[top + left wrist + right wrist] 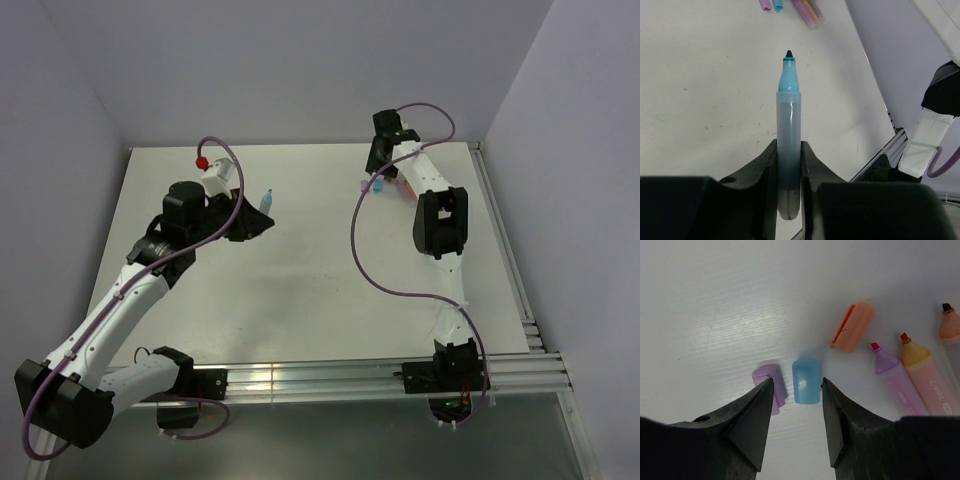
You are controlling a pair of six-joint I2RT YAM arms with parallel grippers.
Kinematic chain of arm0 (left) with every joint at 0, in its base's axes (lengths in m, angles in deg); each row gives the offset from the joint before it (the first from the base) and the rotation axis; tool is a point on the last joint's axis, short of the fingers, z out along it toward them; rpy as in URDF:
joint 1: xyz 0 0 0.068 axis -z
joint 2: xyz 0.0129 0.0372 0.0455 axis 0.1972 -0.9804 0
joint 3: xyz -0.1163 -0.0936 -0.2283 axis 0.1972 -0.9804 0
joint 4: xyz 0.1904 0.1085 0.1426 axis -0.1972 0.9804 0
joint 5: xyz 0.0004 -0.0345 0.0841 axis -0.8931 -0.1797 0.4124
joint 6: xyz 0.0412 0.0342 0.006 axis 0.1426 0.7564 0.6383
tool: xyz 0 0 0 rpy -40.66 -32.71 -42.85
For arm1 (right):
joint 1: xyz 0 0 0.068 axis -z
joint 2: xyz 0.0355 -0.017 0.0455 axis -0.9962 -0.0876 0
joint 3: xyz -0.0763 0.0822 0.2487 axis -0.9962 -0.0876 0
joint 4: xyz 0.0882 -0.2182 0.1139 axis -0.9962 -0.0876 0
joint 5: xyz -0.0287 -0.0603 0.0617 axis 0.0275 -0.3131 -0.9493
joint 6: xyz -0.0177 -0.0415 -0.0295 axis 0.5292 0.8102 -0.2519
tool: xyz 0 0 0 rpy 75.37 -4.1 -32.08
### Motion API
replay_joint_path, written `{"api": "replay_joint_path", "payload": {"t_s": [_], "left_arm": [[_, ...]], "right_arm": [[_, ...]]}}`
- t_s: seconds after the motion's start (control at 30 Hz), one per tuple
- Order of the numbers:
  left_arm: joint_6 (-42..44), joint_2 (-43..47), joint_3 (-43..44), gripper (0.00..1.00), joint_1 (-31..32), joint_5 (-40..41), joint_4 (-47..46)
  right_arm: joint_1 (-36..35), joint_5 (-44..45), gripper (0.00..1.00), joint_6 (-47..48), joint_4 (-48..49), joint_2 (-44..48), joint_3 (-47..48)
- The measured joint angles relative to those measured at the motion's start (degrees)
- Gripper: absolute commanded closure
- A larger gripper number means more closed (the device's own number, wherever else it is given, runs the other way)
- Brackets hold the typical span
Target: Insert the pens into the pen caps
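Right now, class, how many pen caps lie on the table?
3: blue cap seen between the right gripper's fingers, purple cap beside it, orange cap beyond. Others may be hidden.

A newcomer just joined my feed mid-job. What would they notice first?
The left gripper, raised over the left of the table, is clamped on an uncapped blue pen. At the far right, the open right gripper has the blue cap lined up between its fingers, with a purple cap and an orange cap beside it.

Robotics laboratory test cell: white table (pixel 300 290) enclosed by plain pale walls (pixel 300 60); left arm (pixel 118 302) and right arm (pixel 440 220) bolted to aluminium rail (pixel 320 380) at near edge.
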State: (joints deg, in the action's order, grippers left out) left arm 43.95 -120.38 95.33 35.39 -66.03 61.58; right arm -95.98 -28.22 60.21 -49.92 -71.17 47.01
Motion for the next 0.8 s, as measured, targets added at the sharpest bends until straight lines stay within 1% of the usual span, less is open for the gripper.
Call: {"api": "replay_joint_path", "payload": {"t_s": [0.37, 0.8], "left_arm": [[0.0, -0.5, -0.5, 1.00, -0.3, -1.0, -0.4], [-0.1, -1.6, -0.5, 1.00, -0.7, -1.8, -0.9]], "right_arm": [[0.1, -0.5, 0.48, 0.0, -0.4, -3.0, 0.9], [0.3, -1.1, 0.48, 0.0, -1.5, -3.4, 3.6]]}}
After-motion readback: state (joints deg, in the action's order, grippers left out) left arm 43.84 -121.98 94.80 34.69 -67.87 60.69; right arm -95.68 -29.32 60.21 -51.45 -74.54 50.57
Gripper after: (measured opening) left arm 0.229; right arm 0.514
